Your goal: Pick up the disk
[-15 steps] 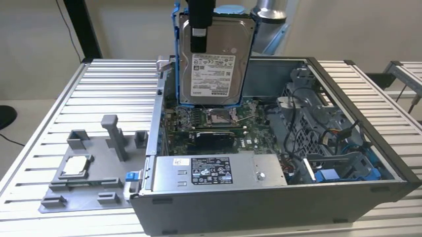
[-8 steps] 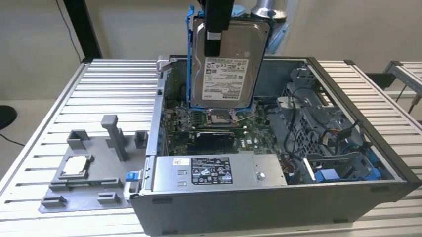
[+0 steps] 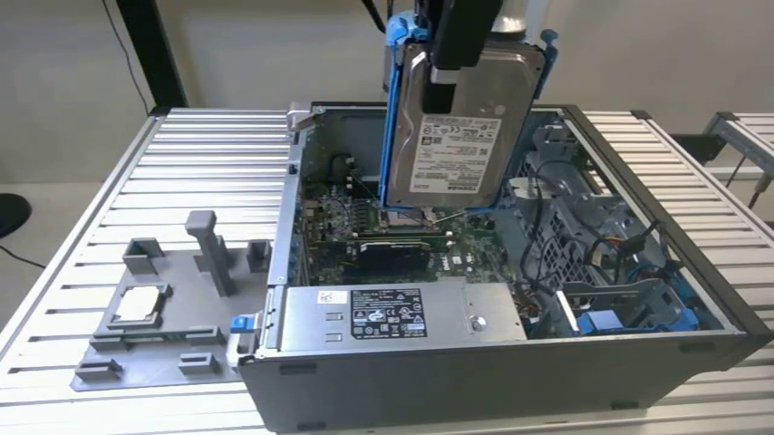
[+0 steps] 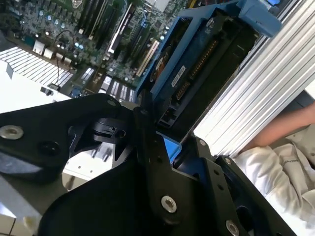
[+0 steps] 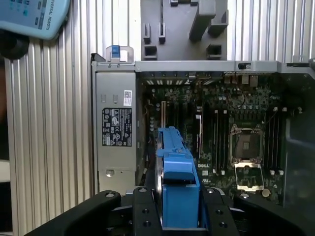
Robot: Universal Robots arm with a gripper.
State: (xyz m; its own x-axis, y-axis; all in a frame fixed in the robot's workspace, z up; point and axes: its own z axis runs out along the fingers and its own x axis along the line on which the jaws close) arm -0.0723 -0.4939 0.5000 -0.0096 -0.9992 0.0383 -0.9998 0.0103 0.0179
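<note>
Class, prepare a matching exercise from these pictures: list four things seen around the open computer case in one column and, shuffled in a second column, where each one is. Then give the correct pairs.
Things
1. silver hard drive in a blue plastic frame
2. black gripper
3. grey metal box with a black-and-white label
4. grey plastic tray

Places
A. on the ribbed table beside the case
B. clamped on the drive's top
C. held upright above the motherboard
D. inside the case, along its near wall

Pairs: 1-C, 2-B, 3-D, 4-A

The disk point(image 3: 466, 118) is showing brushed silver metal, a matt white paper label and glossy blue plastic framing; the ribbed tabletop point(image 3: 206, 172) is gleaming like aluminium.
</note>
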